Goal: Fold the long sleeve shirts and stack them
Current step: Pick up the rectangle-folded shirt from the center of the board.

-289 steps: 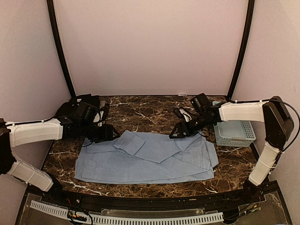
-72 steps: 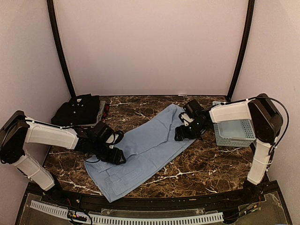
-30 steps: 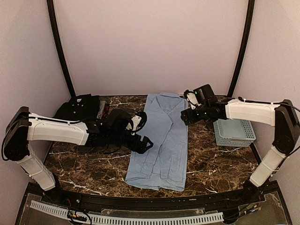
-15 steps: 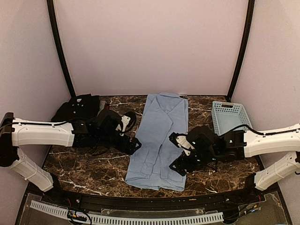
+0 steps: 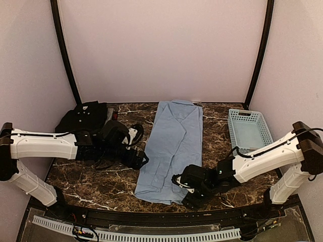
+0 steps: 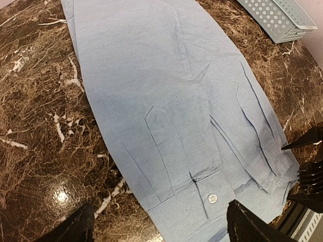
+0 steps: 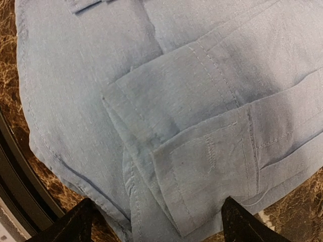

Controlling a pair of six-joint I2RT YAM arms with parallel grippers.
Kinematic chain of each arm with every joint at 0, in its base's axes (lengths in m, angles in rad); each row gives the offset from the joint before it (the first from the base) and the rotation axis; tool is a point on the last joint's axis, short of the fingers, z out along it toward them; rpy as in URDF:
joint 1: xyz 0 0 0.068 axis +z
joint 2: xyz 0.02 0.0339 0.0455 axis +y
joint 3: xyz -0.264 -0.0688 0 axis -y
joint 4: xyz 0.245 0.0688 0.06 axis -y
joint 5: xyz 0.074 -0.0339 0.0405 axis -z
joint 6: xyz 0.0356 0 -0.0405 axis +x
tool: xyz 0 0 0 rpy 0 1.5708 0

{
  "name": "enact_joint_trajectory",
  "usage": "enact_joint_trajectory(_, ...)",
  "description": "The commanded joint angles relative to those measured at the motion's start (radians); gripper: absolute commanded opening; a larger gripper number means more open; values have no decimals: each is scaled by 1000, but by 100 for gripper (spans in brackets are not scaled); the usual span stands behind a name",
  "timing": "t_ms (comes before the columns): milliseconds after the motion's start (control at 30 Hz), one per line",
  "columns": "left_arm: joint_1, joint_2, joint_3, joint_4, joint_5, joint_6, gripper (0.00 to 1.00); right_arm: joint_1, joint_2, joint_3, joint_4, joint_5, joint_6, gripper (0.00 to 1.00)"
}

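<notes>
1. Dark brown marble table (image 5: 101,176) stands between plain pale walls.
2. One long light blue cloth shirt (image 5: 174,136) lies flat in the middle, folded narrow, running from 12 to 6 o'clock.
3. One black cloth shirt (image 5: 83,118) sits at 10 o'clock.
4. One pale blue plastic basket (image 5: 250,132) sits at 2 o'clock.
5. Wide open, the left gripper (image 6: 157,207) hangs by the blue shirt's 8 o'clock side, holding nothing.
6. Wide open too, the right gripper (image 7: 156,201) hangs over the 5 o'clock corner, holding nothing.

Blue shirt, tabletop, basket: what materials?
Light blue shirt: woven cloth, probably cotton, matte; fine weave, stitched seams, soft creases.
Tabletop: dark brown marble or marble-look laminate, glossy; white veins, glare spot.
Basket: pale blue moulded plastic; perforated lattice walls.
</notes>
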Motion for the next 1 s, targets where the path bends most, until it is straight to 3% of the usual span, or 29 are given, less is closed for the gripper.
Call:
enact_joint_trajectory(0,6,-27,-32,-33,27,-20,89,12,58,38,-27,8,5,81)
enact_joint_trajectory(100,3,-35,-70,13,71,-7,87,18,80,46,-45,8,9,71)
enact_joint_trajectory(333,-29,-84,-228,198,174,44,85,32,54,45,-108,-13,42,29)
enact_joint_trajectory(467,-85,-88,-273,279,206,92,85,32,17,32,-147,-38,70,0)
enact_joint_trajectory(800,-207,-24,-346,448,283,199,85,-8,-145,-7,-196,-198,126,0)
enact_joint_trajectory(967,-241,2,-336,426,278,295,86,-68,-180,-31,-201,-258,129,0)
